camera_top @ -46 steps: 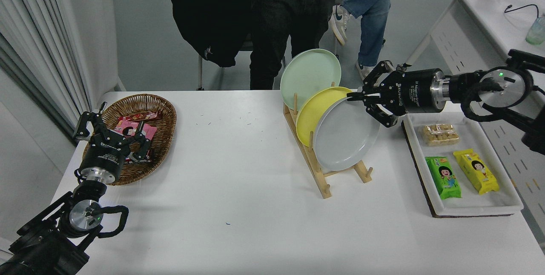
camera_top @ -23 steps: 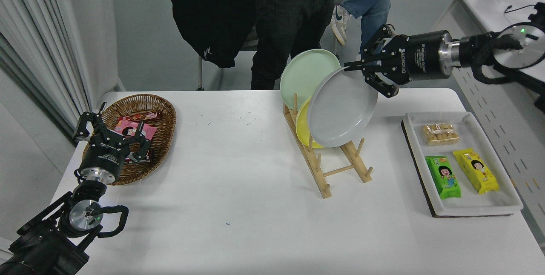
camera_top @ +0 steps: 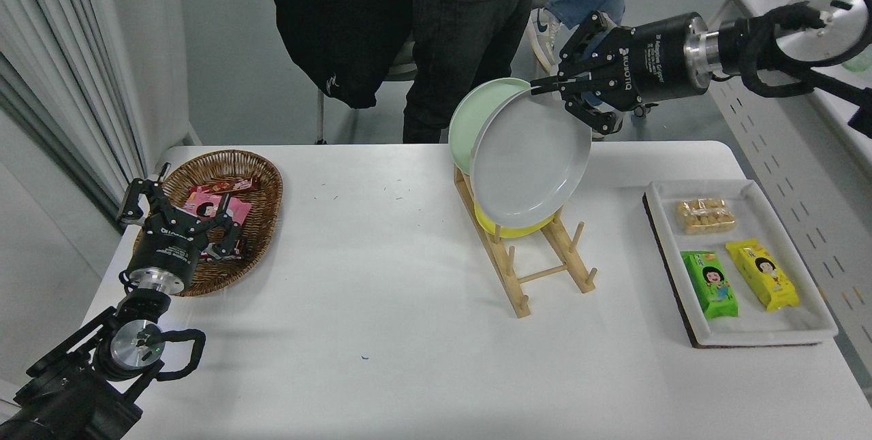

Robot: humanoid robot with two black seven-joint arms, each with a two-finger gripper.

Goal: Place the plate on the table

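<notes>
A wooden rack (camera_top: 528,256) stands in the middle of the table (camera_top: 381,304), with a yellow plate (camera_top: 507,227) and a green plate (camera_top: 473,110) in it. A tray of snacks (camera_top: 739,266) sits to the right and a basket (camera_top: 231,218) to the left. The near side of the table is bare. My right pincer (camera_top: 545,88) reaches in from the right, pinching the top rim of the grey plate (camera_top: 528,157). The plate hangs tilted in the air, above the rack. My left pincer (camera_top: 180,218) rests over the basket, fingers spread.
</notes>
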